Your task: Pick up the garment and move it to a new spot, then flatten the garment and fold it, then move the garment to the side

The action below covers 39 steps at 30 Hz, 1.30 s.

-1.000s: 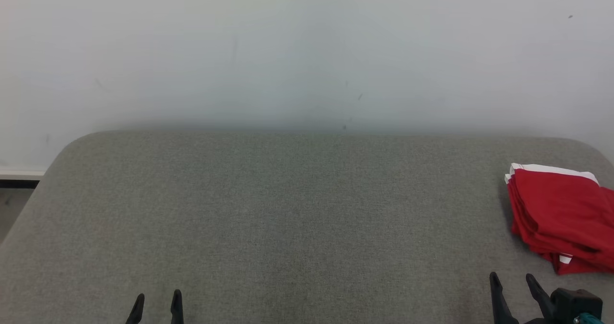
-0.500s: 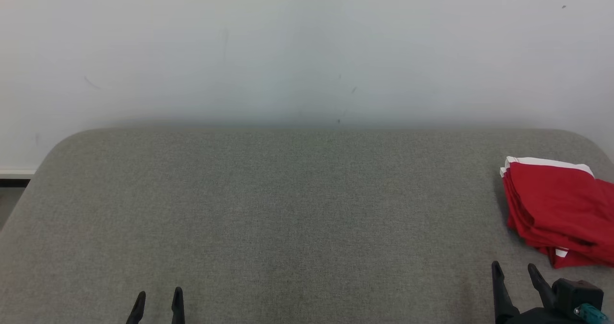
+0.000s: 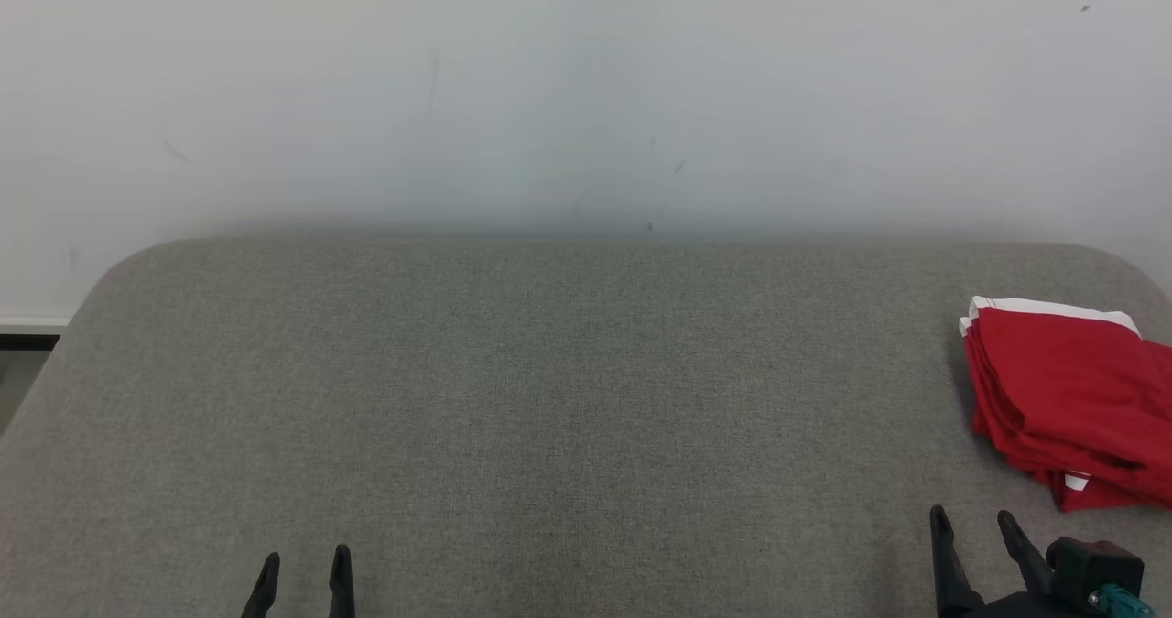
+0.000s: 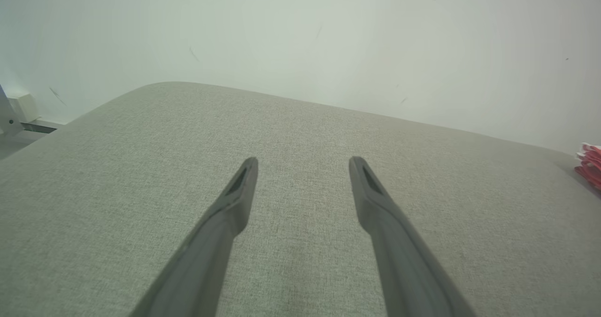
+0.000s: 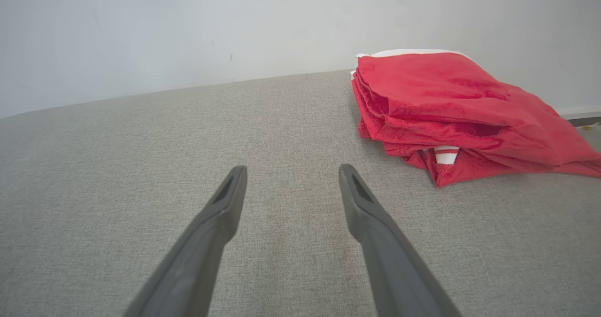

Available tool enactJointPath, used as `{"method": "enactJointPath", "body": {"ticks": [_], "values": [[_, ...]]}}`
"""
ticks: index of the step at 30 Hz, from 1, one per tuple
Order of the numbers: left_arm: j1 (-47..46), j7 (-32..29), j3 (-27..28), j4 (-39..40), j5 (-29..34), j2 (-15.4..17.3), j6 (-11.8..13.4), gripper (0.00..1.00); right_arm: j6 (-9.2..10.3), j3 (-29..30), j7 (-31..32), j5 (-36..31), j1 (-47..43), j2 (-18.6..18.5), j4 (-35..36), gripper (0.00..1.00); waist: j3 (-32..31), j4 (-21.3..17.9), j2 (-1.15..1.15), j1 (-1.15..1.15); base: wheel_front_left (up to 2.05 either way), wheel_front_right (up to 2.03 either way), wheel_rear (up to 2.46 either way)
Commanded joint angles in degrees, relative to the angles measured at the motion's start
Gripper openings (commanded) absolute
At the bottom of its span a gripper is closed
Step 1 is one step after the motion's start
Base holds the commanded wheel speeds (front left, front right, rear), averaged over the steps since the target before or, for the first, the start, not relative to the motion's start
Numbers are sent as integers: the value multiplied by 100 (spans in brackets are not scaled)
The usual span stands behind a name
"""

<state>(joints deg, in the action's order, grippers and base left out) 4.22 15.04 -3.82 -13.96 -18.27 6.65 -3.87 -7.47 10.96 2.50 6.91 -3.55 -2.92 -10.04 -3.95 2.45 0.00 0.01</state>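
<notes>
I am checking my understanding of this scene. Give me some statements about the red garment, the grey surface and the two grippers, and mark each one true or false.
1. The red garment lies folded near the right end of the grey surface. True.
2. The right gripper is closed on the garment. False: it is open and apart from the garment, which lies ahead and to its right.
3. The left gripper is open and holds nothing. True.
4. The garment is red all over. False: white trim shows along its far edge.
</notes>
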Motion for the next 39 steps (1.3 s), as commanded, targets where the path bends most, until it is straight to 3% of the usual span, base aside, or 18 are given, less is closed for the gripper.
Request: {"method": "enactJointPath", "body": {"ticks": [1,3,4,7,24,39], "values": [[-61,19,4,-6,-52,-15,-12,100,-1,-19,-18,52,7,7,-22,100,3,0,0,-1,0,0,0],[-64,19,-1,-20,-74,-23,-21,100,-1,-37,-16,68,12,6,-36,100,4,-2,0,-1,0,0,0],[-6,-2,-4,-30,-5,-16,-18,0,0,-35,2,50,-9,5,-57,0,4,-1,0,0,0,0,0],[70,-31,-10,-187,-11,-46,-17,0,0,-25,13,62,-59,21,-228,0,6,-2,0,0,0,0,0],[-375,-530,158,-309,-1741,-123,-100,0,-1,-11,122,2032,223,14,-283,0,65,-38,0,0,0,0,0],[-658,-846,256,-382,-2864,-173,-154,0,-1,-24,170,3312,378,10,-300,0,112,-65,0,0,0,0,0]]}}
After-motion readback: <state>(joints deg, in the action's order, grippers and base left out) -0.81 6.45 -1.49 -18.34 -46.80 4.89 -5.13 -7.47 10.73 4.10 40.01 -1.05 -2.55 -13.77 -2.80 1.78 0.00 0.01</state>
